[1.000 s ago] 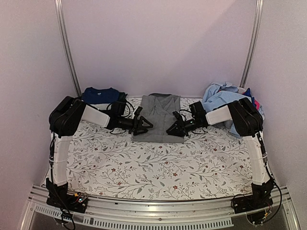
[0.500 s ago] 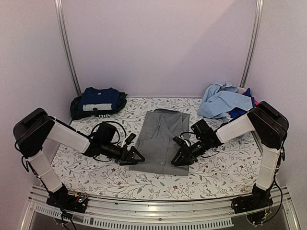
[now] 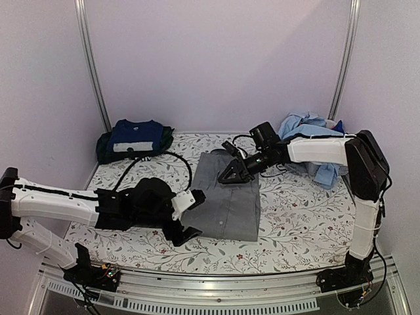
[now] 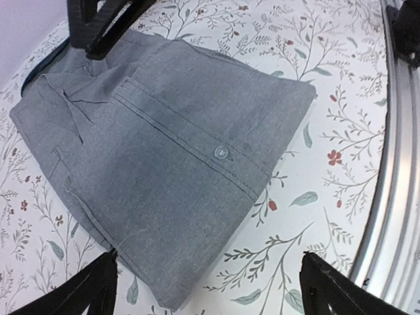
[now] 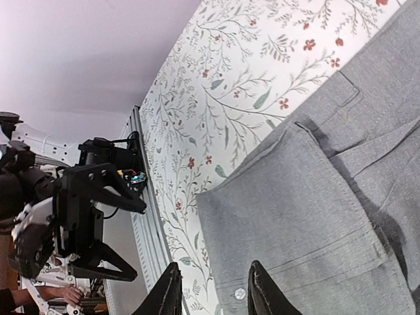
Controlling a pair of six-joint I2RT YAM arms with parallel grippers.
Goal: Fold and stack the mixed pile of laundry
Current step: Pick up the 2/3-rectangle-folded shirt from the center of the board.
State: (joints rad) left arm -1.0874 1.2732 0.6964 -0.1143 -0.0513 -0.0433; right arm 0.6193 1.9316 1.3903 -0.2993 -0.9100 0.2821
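Print (image 3: 128, 147) on folded navy T-shirt (image 3: 136, 130), illegible

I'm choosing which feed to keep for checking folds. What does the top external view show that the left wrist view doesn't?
Only top external: the folded navy T-shirt at the far left and the unfolded light blue shirts heaped at the far right. Only left wrist: the button on the placket up close, just a small dot from above. Both: the folded grey shirt lying on the floral sheet, with the right gripper at its far end.
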